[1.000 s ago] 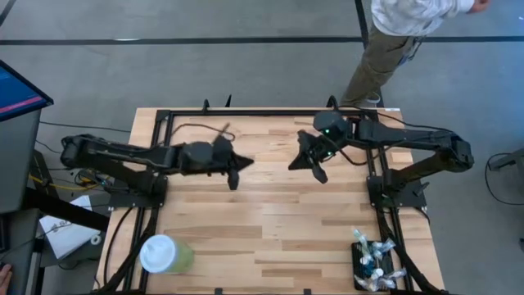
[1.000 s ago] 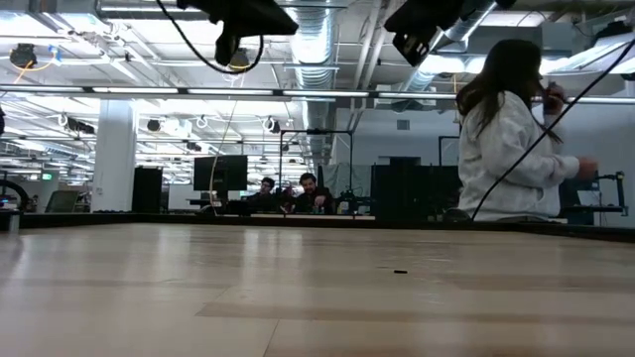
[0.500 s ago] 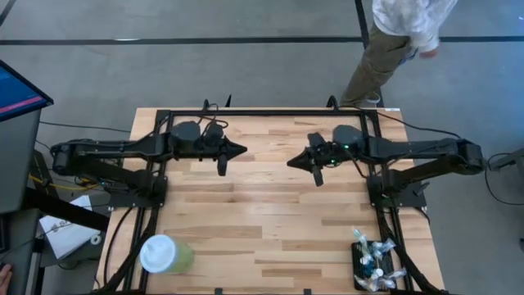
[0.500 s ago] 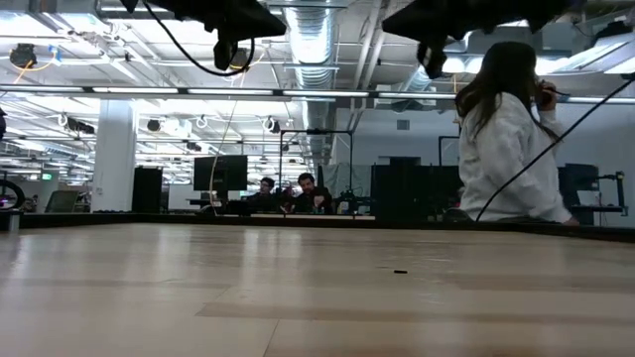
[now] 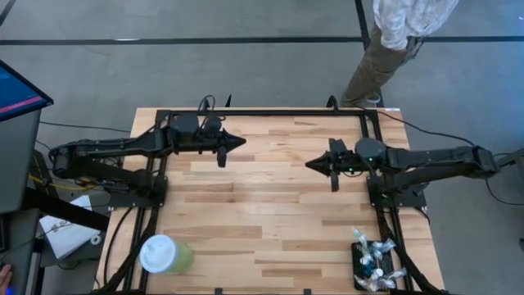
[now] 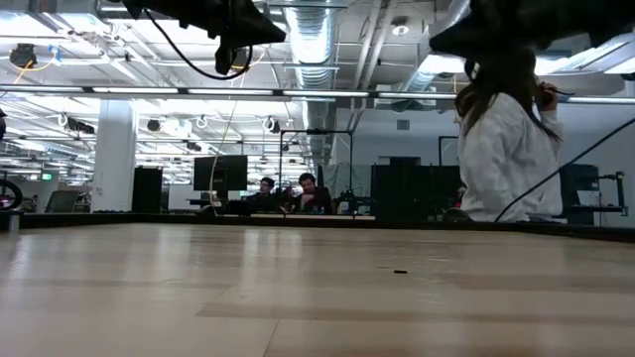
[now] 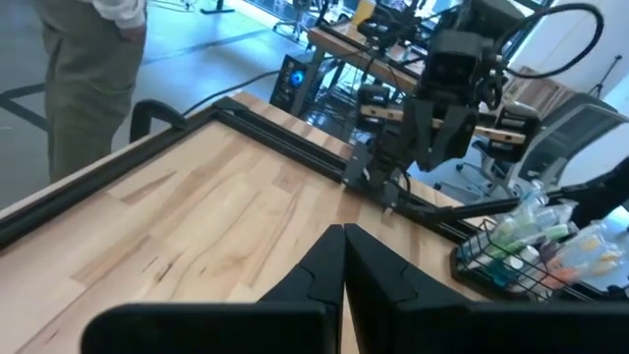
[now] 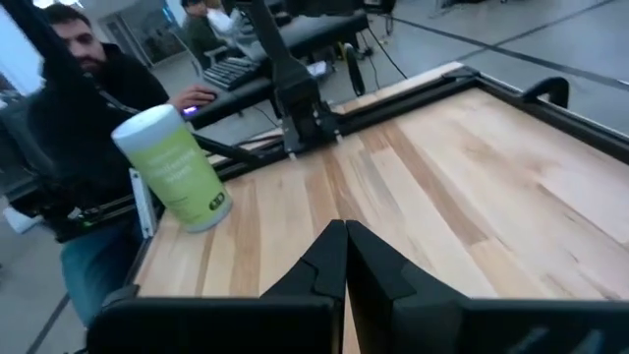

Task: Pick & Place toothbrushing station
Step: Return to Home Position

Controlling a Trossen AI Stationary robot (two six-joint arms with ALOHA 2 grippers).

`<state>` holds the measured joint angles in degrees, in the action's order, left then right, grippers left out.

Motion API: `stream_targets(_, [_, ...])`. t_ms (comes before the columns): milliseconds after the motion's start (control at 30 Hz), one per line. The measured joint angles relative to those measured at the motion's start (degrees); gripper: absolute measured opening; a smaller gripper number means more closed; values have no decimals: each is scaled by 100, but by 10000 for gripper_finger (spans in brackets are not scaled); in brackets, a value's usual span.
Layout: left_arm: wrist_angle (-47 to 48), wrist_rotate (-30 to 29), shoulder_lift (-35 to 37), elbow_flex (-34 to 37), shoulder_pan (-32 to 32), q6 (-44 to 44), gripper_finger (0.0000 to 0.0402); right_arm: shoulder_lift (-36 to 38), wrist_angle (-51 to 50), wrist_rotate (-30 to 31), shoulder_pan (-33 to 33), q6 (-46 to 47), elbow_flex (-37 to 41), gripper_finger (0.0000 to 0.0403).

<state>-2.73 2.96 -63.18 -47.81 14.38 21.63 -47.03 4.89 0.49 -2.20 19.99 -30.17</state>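
The small black wire holder (image 5: pixel 372 269), bristling with coloured toothbrushes (image 5: pixel 366 243), stands at the corner of the pale wooden table (image 5: pixel 262 213) on the right arm's side, well apart from both arms. The loading looks finished. The left claw (image 5: pixel 240 143) and right claw (image 5: pixel 310 165) hang above the table, tips facing each other. Each is pressed together on nothing, which suits a resting pose. A pale green cup with a white lid (image 5: pixel 164 255) sits at the opposite corner.

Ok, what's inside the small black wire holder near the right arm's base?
Several toothbrushes sit bunched in the black wire holder, tops poking above its rim. Their lower ends and the holder's floor are covered.
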Motion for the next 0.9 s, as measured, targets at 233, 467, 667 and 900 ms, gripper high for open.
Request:
stream_targets(233, [-43,-5,0,0,186,1,2,701,161,-213,-11,-48,648,0])
stream_targets(467, [-82,-7,-2,-2,309,2,2,1459,156,-360,-17,-87,1356,0])
stream_targets(667, [-92,-17,-2,-2,308,2,2,2394,124,-556,-17,-195,1911,0])
stream_targets(900, [-128,-46,-2,-4,307,2,2,3089,115,-513,-17,-102,2375,0])
